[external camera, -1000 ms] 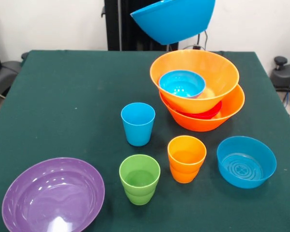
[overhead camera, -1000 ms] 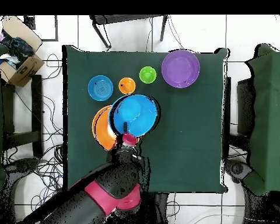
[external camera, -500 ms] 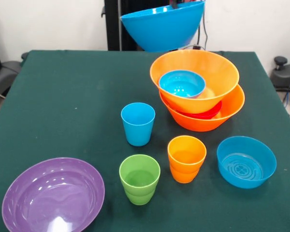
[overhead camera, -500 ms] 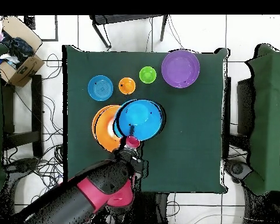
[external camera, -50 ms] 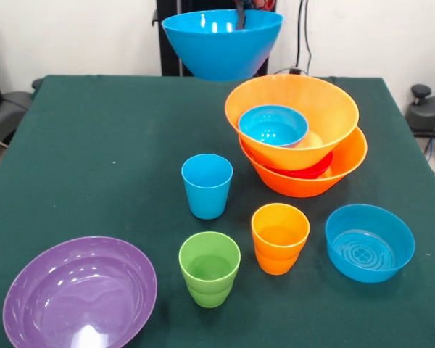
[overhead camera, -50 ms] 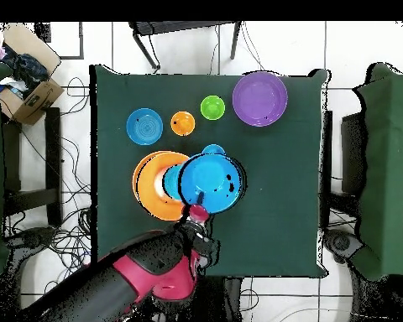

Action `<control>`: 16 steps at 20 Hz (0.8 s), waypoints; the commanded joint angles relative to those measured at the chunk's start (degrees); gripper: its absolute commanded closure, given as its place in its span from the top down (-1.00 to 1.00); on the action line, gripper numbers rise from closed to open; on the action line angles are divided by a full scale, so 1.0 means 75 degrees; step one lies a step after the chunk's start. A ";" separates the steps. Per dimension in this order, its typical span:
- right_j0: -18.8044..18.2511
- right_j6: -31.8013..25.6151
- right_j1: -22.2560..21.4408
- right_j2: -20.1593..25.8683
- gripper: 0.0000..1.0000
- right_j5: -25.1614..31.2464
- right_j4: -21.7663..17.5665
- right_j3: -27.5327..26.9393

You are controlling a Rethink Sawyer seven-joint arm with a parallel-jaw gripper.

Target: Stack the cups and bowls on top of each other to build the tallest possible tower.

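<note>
Green table (external camera, -50 ms: 94, 145) | hand (external camera, -50 ms: 241, 14) grips large blue bowl (external camera, -50 ms: 221, 43) (rim up, level) | tower (external camera, -50 ms: 304, 138) beside

Lg blue bowl (external camera, -50 ms: 221, 43), purple bowl (external camera, -50 ms: 80, 293), green tbl (external camera, -50 ms: 94, 145).

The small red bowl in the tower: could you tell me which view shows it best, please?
The front view: the red bowl peeks out as a sliver between the two large orange bowls. Overhead, the upper orange bowl covers it completely.
</note>
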 commanded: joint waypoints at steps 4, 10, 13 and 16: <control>0.0256 0.4576 -0.1142 0.2826 -1.00 0.2069 -0.3646 0.0746; 0.2189 0.8988 0.0692 0.1095 -1.00 0.0113 -0.5252 -0.0356; 0.2523 0.9895 0.0965 0.0779 -1.00 -0.0551 -0.5344 -0.0591; 0.2610 1.0206 0.0850 0.0740 -1.00 -0.0923 -0.5326 -0.0769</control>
